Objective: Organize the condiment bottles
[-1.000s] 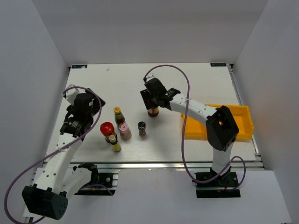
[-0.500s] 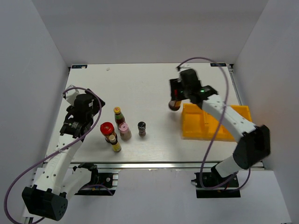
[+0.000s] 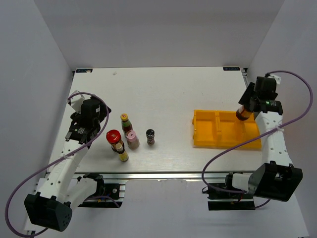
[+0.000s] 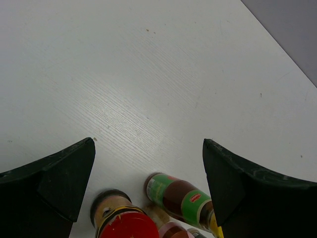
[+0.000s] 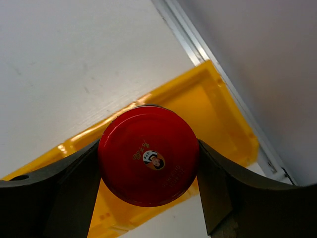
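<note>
My right gripper (image 3: 246,108) is shut on a stout dark jar with a red cap (image 5: 148,154) and holds it in the air over the right end of the yellow tray (image 3: 204,139). The jar also shows in the top view (image 3: 242,113). My left gripper (image 3: 85,130) is open and empty, just left of the other bottles: a red-capped jar (image 3: 114,138), a pink-capped bottle (image 3: 132,139), a small black-capped bottle (image 3: 150,136) and two slim yellow-capped bottles (image 3: 125,121) (image 3: 122,153). The left wrist view shows the red cap (image 4: 128,226) and a slim bottle (image 4: 181,198) between its fingers.
The yellow tray has several compartments and lies at the right of the white table (image 3: 163,94), close to its right edge rail. White walls enclose the table on three sides.
My right arm has carried the red-capped jar from the table's middle rightward to above the tray's right end. The left arm has barely moved.
</note>
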You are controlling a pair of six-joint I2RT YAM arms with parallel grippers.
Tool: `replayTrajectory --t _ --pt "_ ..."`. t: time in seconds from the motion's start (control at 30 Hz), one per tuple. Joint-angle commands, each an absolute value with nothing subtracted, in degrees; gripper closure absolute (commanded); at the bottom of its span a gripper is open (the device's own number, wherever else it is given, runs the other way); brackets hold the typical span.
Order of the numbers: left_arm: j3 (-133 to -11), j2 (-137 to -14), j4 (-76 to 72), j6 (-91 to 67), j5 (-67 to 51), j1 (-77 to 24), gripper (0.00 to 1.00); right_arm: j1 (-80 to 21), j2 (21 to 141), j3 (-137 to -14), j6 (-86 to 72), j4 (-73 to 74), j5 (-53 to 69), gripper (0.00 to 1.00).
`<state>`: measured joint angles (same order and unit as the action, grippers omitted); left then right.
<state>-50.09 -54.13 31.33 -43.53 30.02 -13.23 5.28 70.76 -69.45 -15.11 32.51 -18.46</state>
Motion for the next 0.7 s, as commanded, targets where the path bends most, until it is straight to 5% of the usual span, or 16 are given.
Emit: replayTrajectory --t 0.0,0.67 --pt "-50.7 -53.4 31.6 -43.4 32.6 -13.1 0.02 8.9 68.8 -70.7 -17.5 29.3 -21.6 0.76" --pt "-51.5 -55.5 30.2 -42.7 32.2 -13.0 0.02 15.8 75.8 -64.3 -17.3 17.8 -25.1 0.76"
